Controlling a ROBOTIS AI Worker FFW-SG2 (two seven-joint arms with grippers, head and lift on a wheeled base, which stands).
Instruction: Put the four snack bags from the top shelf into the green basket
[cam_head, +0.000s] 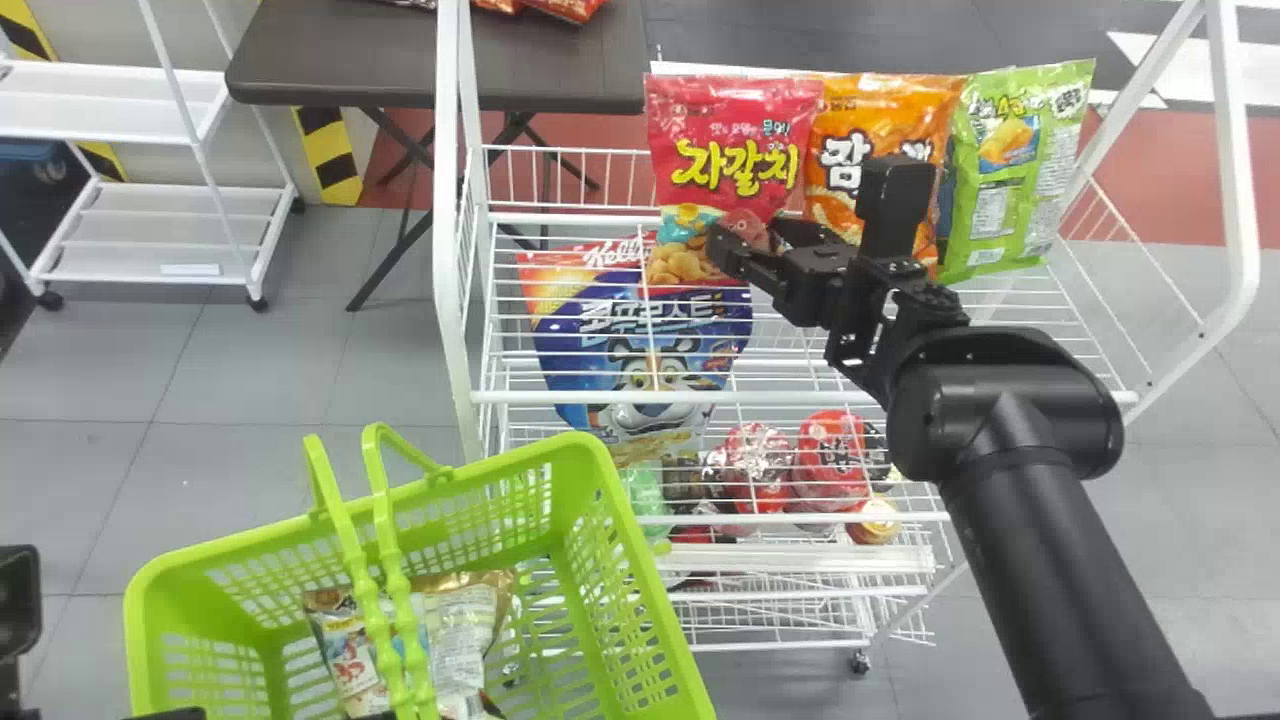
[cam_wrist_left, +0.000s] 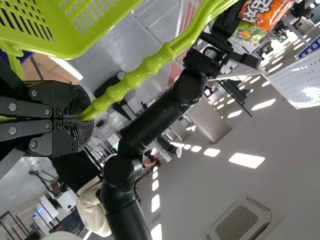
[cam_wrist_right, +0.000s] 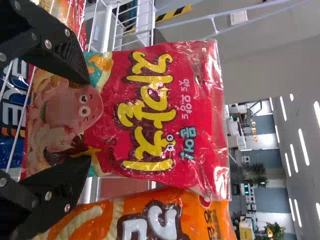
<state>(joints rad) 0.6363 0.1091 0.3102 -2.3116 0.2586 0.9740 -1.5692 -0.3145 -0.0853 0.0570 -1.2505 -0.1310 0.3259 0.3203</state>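
In the head view, my right gripper (cam_head: 745, 245) is at the lower part of the red snack bag (cam_head: 730, 120) on the rack. Seen from the right wrist, the gripper (cam_wrist_right: 82, 122) is open, its fingers apart in front of the red bag (cam_wrist_right: 150, 105). Beside that bag stand an orange bag (cam_head: 880, 110) and a green one (cam_head: 1030, 150). The green basket (cam_head: 590, 455), at the lower left, holds snack packs (cam_head: 460, 630). Part of my left arm (cam_head: 18, 610) is at the left edge; in the left wrist view its gripper (cam_wrist_left: 82, 112) is shut on the basket handle (cam_wrist_left: 145, 70).
A blue cereal bag (cam_head: 640, 340) leans behind the wire front of the white rack (cam_head: 455, 250), with red-topped packs (cam_head: 835, 450) on the level below. A dark table (cam_head: 340, 50) and a white shelf cart (cam_head: 160, 230) stand farther back on the left.
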